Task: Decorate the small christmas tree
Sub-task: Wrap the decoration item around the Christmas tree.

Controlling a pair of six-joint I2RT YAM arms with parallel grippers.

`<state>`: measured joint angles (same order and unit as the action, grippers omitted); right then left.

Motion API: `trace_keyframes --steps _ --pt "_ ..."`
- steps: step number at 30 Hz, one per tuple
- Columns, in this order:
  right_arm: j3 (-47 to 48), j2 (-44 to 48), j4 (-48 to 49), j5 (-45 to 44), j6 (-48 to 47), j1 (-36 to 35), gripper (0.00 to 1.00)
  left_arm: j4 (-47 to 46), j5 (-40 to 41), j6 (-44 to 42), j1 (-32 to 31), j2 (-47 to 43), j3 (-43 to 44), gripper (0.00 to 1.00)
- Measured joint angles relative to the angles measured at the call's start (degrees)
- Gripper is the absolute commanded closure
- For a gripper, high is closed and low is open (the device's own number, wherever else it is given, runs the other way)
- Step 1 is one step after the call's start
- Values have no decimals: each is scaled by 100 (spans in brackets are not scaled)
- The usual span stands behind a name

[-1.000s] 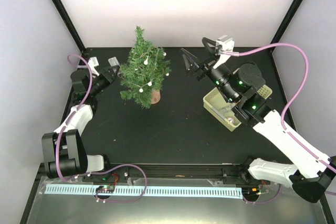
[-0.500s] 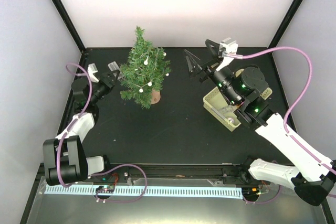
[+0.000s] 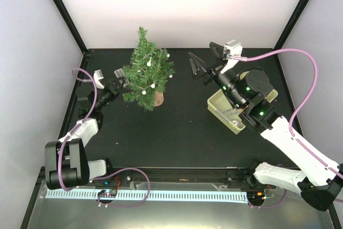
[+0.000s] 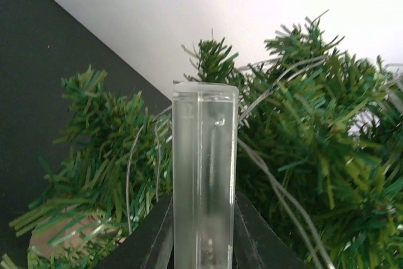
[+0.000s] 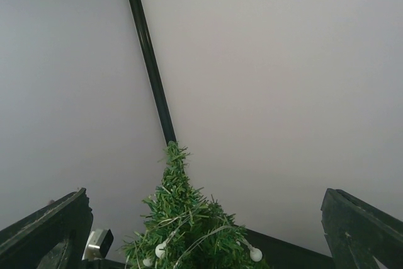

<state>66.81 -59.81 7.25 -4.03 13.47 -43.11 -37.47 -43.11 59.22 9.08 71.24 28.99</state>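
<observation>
No legible text, label, brand, number or sign anywhere in view.

Top cam looked down over whole table; left wrist sat close against the small christmas tree, right wrist viewed it farther off, angled up.

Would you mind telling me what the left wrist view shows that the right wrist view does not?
Only the left wrist view shows the clear plastic case clamped in the left end effector, with lower branches of the small christmas tree just behind it and a glimpse of the wood base. Only the right wrist view shows the pointed tip, round white bulbs, the black frame post and the wide-open right end effector. Both show the tree and the thin wire strung through its needles.
</observation>
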Motion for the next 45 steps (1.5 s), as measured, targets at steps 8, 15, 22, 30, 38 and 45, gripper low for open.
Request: trace_keyframes --steps 8,15,22,30,38,45 --pt "0 0 0 -9 0 0 0 26 -101 -317 -164 -37 -280 86" --pt "-35 7 7 -37 0 0 0 190 -262 -885 -195 -308 -339 80" --pt "-348 44 -15 -59 50 0 0 192 -444 -1550 -361 -560 -614 76" --pt "-1056 229 -387 -424 337 0 0 382 -535 -2253 -435 -901 -717 77" --pt "-1333 260 -557 133 275 0 11 535 -531 -2481 -560 -1220 -730 84" --pt "-1408 256 -651 330 245 0 12 1204 -328 -2640 -595 -1738 -741 86"
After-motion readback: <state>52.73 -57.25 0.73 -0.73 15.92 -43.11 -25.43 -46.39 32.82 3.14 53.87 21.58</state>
